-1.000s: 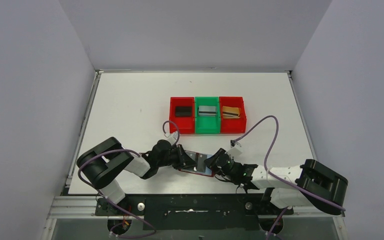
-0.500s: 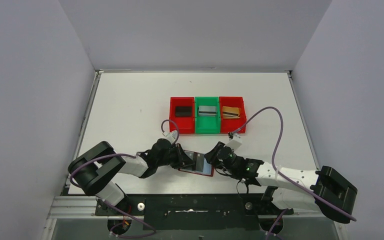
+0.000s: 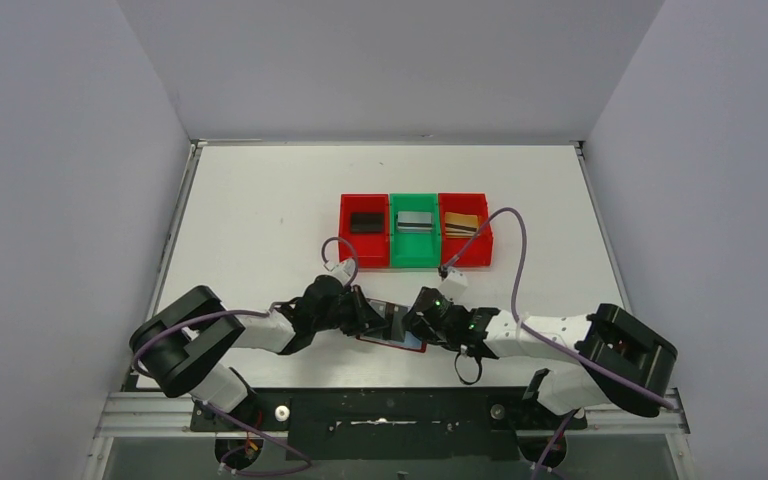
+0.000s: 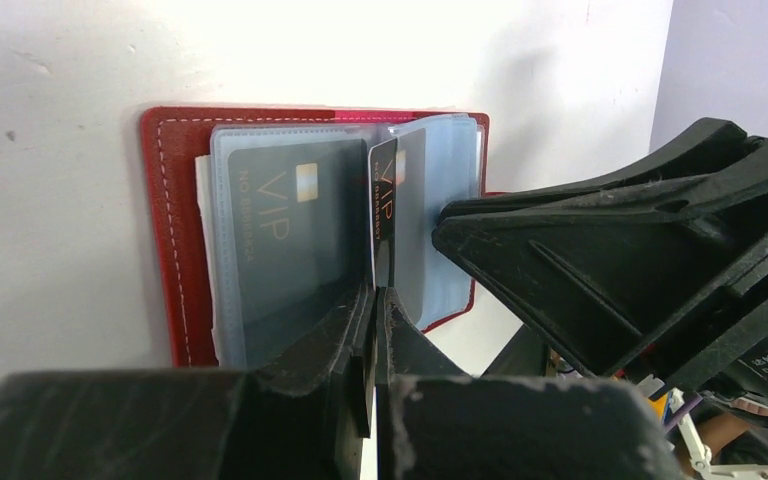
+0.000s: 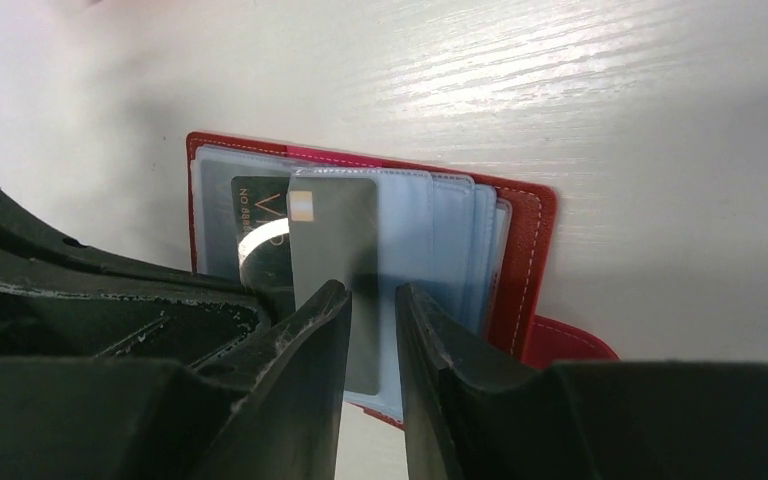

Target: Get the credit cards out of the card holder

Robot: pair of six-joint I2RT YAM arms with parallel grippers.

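The dark red card holder (image 4: pixel 175 230) lies open on the table near the front edge (image 3: pixel 407 344), its clear sleeves fanned. My left gripper (image 4: pixel 375 292) is shut on a black credit card (image 4: pixel 384 195), which stands on edge over the sleeves. Another dark credit card (image 4: pixel 280 220) lies flat inside a sleeve. My right gripper (image 5: pixel 372 290) hovers over the holder's other side (image 5: pixel 525 260) with a narrow gap between its jaws and nothing pinched. The held card (image 5: pixel 335 240) faces it. In the top view the left gripper (image 3: pixel 368 318) and the right gripper (image 3: pixel 416 318) almost meet.
Three bins stand in a row behind the holder. A red bin (image 3: pixel 364 256) holds a black card, a green bin (image 3: pixel 415 258) a silver card, and a second red bin (image 3: pixel 465 256) a gold card. Purple cables arch over both arms.
My right gripper has turned a little, hardly moving from its place over the holder. The left gripper has kept its hold on the black card, hardly moving.
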